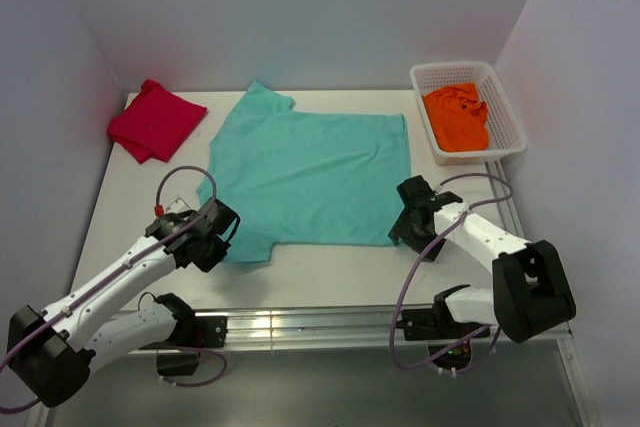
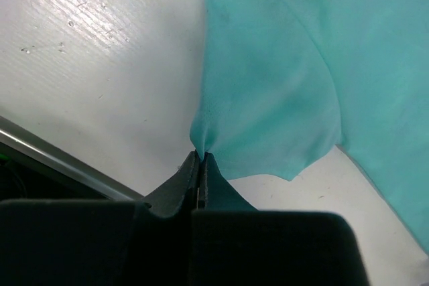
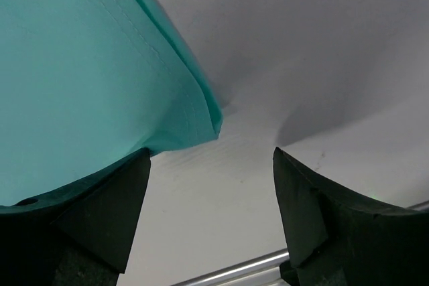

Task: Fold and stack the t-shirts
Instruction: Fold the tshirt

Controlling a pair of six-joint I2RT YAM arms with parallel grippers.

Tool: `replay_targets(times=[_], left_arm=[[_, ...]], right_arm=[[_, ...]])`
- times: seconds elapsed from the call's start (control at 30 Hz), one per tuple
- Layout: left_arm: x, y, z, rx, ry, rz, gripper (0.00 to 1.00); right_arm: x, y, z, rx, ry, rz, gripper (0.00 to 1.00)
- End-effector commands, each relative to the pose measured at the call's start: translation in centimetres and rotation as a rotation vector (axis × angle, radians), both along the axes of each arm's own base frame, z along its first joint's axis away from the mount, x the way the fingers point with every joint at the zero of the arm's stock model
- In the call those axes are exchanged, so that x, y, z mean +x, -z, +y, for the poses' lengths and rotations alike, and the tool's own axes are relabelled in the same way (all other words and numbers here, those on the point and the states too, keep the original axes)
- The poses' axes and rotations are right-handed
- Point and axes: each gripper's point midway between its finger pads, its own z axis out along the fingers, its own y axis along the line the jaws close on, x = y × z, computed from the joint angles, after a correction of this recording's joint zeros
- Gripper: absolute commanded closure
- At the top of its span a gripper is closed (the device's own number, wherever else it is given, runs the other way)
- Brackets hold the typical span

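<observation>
Though three t-shirts show, only the teal t-shirt [image 1: 310, 172] lies spread on the tabletop [image 1: 330, 269]; the red t-shirt [image 1: 155, 119] sits folded far left, and the orange t-shirt [image 1: 456, 117] lies in one white mesh basket [image 1: 450, 68]. The left tool [image 2: 201, 160] is pinched tight on the teal sleeve; the right tool [image 3: 211, 159] gapes astride the hem corner, perhaps not touching.

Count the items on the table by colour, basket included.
teal t-shirt: 1
red t-shirt: 1
orange t-shirt: 1
white basket: 1
Total: 4
</observation>
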Motion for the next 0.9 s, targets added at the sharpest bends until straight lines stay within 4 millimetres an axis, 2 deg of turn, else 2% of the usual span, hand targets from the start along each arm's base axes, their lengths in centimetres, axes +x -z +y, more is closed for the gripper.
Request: replay_targets(times=[0.0, 0.23, 0.27, 0.33, 0.4, 0.43, 0.47, 0.5, 0.53, 0.57, 0.6, 0.8, 0.83, 0.87], left_arm=[[0.4, -1.4, 0.3, 0.031, 0.021, -0.015, 1.0], [0.7, -1.7, 0.0, 0.042, 0.039, -0.008, 1.0], [0.7, -1.6, 0.0, 0.047, 0.041, -0.005, 1.0], [0.8, -1.6, 0.0, 0.057, 0.046, 0.001, 1.0], [1.0, -1.8, 0.0, 0.062, 0.049, -0.001, 1.0], [1.1, -1.9, 0.0, 0.063, 0.05, -0.003, 1.0], [1.1, -1.9, 0.1, 0.068, 0.05, -0.004, 1.0], [1.1, -2.0, 0.1, 0.069, 0.05, -0.003, 1.0], [1.2, -2.0, 0.1, 0.07, 0.049, -0.007, 1.0], [1.2, -2.1, 0.1, 0.069, 0.051, -0.008, 1.0], [1.2, -2.1, 0.2, 0.072, 0.049, -0.009, 1.0], [1.2, -2.2, 0.4, 0.078, 0.043, -0.018, 1.0], [1.2, -2.2, 0.4, 0.077, 0.042, -0.021, 1.0], [1.2, -2.3, 0.4, 0.076, 0.041, -0.022, 1.0]], right_arm=[[1.6, 0.4, -0.5, -0.026, 0.04, -0.063, 0.2], [2.7, 1.2, -1.1, -0.062, 0.04, -0.056, 0.27], [2.7, 1.3, -1.2, -0.067, 0.042, -0.05, 0.33], [2.7, 1.8, -1.3, -0.068, 0.039, -0.041, 0.38], [2.5, 2.1, -1.4, -0.072, 0.045, -0.03, 0.46], [2.5, 2.3, -1.4, -0.072, 0.039, -0.03, 0.51], [2.6, 2.3, -1.4, -0.071, 0.04, -0.03, 0.68], [2.6, 2.3, -1.5, -0.077, 0.043, -0.03, 0.8], [2.8, 2.2, -1.5, -0.077, 0.046, -0.034, 0.85], [2.9, 2.2, -1.5, -0.08, 0.043, -0.031, 0.97], [2.8, 2.3, -1.7, -0.089, 0.042, -0.019, 1.0], [3.3, 1.7, -1.5, -0.084, 0.027, -0.023, 1.0], [3.6, 1.1, -1.5, -0.088, 0.024, -0.029, 0.86], [3.8, 0.4, -1.5, -0.082, 0.023, -0.05, 0.79]])
